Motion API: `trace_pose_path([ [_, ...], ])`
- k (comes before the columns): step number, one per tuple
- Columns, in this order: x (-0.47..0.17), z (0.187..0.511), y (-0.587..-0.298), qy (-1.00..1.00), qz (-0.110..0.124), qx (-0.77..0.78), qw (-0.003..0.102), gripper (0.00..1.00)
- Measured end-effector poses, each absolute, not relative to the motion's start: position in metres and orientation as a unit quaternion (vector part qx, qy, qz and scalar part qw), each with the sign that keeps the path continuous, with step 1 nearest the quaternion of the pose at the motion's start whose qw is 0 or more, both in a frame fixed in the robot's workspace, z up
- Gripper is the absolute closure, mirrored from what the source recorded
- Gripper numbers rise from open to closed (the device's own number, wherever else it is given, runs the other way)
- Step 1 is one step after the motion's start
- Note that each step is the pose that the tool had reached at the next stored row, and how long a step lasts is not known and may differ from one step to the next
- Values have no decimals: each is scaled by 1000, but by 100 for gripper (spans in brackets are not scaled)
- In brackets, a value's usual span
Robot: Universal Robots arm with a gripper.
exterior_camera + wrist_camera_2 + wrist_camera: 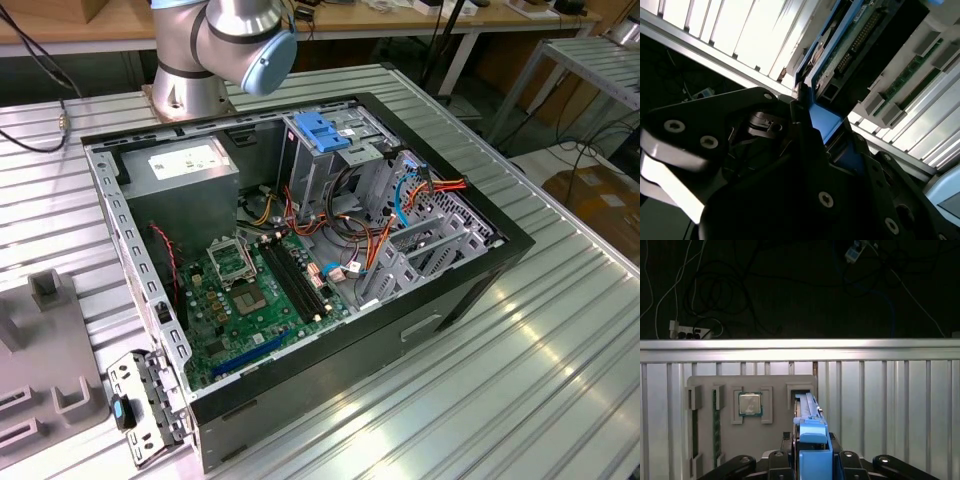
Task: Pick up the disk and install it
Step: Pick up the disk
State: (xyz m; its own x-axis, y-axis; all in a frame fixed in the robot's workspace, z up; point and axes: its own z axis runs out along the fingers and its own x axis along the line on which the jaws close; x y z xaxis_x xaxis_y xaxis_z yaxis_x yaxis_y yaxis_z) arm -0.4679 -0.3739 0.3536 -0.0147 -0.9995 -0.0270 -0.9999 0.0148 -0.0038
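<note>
— What has the end effector (813, 462) got?

— Its black fingers are clamped on the bright blue plastic bracket of the disk (807, 412). The disk stands on edge, a thin grey metal slab, at a slot in the matte grey holder (775, 440) on the ribbed aluminium surface (890, 405).

— So this is the pick-up step?

— I'd judge so. Installing calls for squaring it to the drive cage (330, 150), which in the exterior view is at one o'clock from the green motherboard (250, 290).

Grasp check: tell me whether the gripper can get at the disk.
Probably yes: the gripper sits around the blue bracket of the disk, seemingly closed on it, with nothing between. The disk stands on edge in the tray.
</note>
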Motion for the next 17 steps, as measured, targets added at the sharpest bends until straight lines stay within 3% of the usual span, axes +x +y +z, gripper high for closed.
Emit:
trace_pose_path([
  [17, -468, 391, -374, 712, 8, -702, 11, 63],
])
